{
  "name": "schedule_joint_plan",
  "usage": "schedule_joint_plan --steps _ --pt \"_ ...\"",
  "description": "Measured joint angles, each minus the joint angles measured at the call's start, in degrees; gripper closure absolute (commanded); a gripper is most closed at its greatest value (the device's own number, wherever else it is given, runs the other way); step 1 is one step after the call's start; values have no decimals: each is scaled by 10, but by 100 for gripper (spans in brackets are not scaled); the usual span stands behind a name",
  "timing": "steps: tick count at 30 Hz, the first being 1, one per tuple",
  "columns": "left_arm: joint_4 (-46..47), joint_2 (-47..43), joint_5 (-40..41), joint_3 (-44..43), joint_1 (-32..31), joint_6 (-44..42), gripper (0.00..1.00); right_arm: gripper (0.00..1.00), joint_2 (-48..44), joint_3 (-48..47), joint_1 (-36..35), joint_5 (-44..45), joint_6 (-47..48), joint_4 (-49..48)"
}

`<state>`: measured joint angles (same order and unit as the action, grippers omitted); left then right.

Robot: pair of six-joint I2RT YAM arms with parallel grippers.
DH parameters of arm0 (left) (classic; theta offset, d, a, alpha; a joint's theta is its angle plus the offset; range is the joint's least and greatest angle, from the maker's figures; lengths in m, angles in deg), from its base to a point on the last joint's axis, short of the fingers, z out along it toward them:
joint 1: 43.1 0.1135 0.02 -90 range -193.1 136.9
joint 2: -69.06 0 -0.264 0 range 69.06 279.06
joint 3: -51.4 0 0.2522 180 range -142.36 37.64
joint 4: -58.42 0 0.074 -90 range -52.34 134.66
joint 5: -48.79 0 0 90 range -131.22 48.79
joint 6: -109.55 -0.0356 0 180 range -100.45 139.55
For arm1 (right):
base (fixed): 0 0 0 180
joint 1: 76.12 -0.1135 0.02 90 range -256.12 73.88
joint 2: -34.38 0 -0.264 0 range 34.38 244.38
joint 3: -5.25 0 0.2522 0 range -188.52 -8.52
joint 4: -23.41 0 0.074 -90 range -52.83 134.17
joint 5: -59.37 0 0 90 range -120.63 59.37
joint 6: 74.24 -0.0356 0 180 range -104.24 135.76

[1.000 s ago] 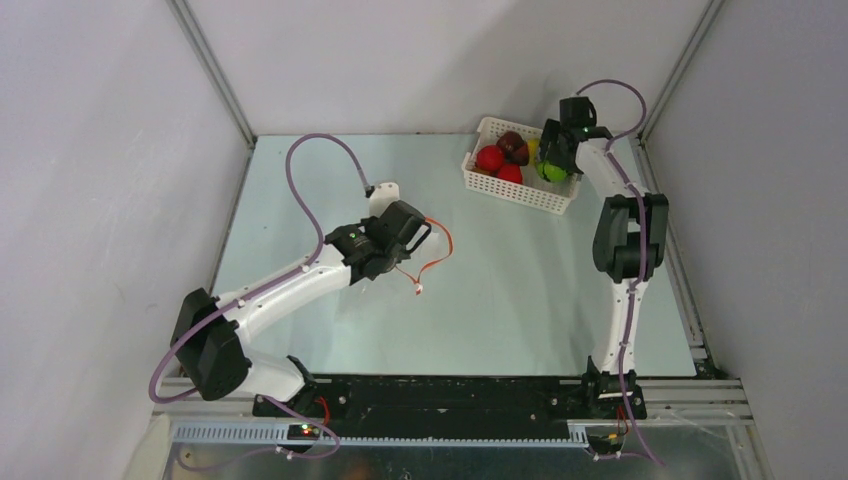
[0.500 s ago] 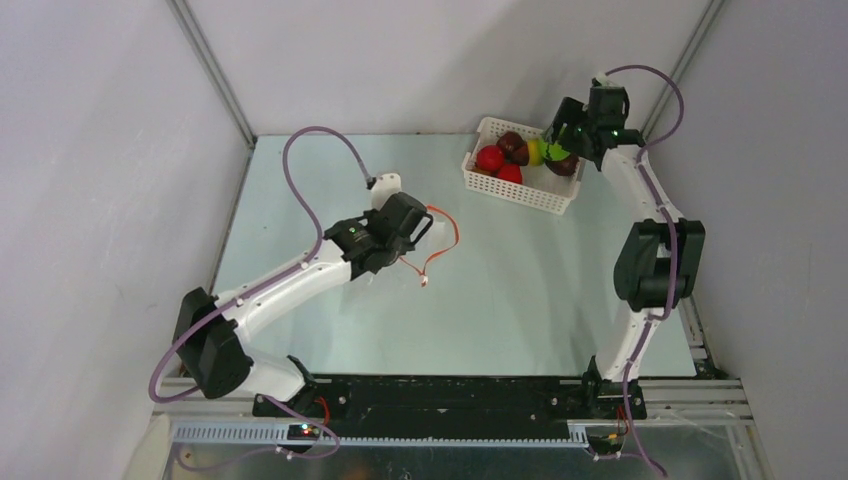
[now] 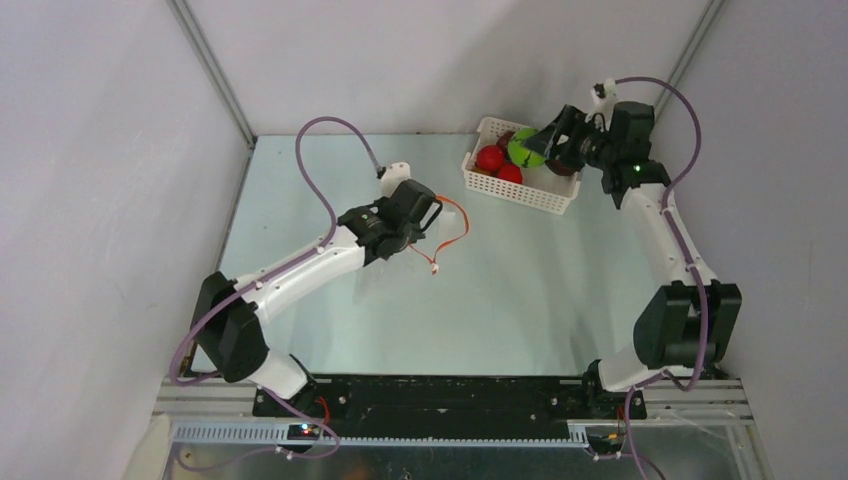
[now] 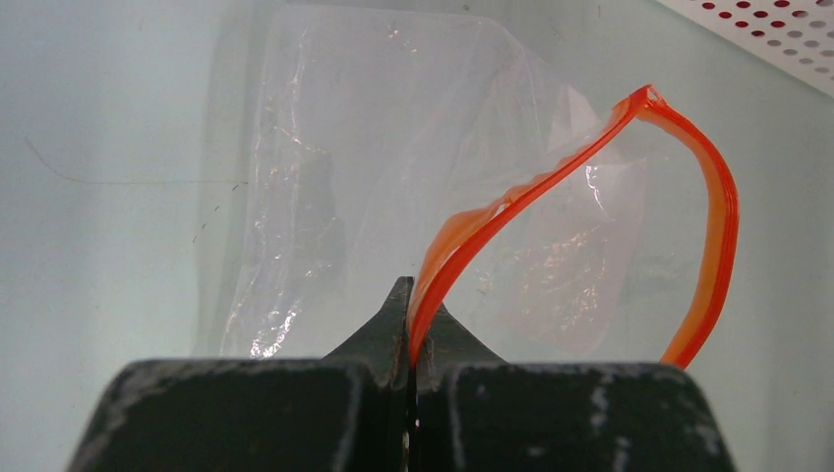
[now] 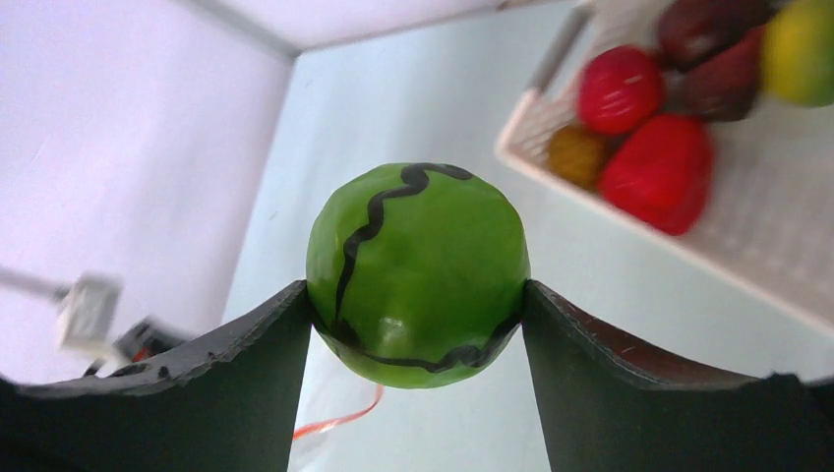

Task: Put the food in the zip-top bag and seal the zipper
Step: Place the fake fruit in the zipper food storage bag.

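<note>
My left gripper (image 3: 428,222) (image 4: 415,307) is shut on the orange-red zipper strip (image 4: 551,182) of the clear zip-top bag (image 4: 393,167), holding its mouth open in a loop (image 3: 455,232). The white slider tab (image 3: 436,270) hangs at the strip's lower end. My right gripper (image 3: 535,147) (image 5: 417,295) is shut on a bright green ball fruit (image 5: 417,270) (image 3: 523,152) with black wavy lines, held above the white basket (image 3: 540,195). Red (image 3: 489,158) and dark maroon fruits (image 5: 723,84) and a yellow-green one (image 5: 799,49) lie in the basket.
The basket stands at the back right of the pale green table (image 3: 520,300). Grey walls close in on the left, back and right. A black rail (image 3: 450,395) runs along the near edge between the arm bases.
My right gripper has lifted the green fruit out of the basket and swung it left over the basket. My left gripper has moved the bag's strip slightly right and farther back.
</note>
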<state>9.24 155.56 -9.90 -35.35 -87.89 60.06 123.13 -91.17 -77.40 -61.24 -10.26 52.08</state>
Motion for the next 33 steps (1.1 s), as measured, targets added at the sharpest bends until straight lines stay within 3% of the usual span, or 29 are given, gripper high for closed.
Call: schedule_joint_plan --steps 10,16,24,27,30,33 --pt "14 0 -27 1 0 3 100 79 -57 72 -153 -128 -10 -13" --pt "28 -21 -51 16 0 12 100 79 -59 79 -242 -114 -9 10" --pt "45 -65 -80 51 0 21 100 76 -69 103 -272 -47 -5 60" --pt "50 -77 -93 62 0 25 100 68 -69 106 -279 -26 0 80" --pt "56 -83 -102 62 0 26 100 47 -69 106 -293 -7 2 89" --pt "63 -89 -109 63 0 30 100 35 -69 106 -305 7 3 94"
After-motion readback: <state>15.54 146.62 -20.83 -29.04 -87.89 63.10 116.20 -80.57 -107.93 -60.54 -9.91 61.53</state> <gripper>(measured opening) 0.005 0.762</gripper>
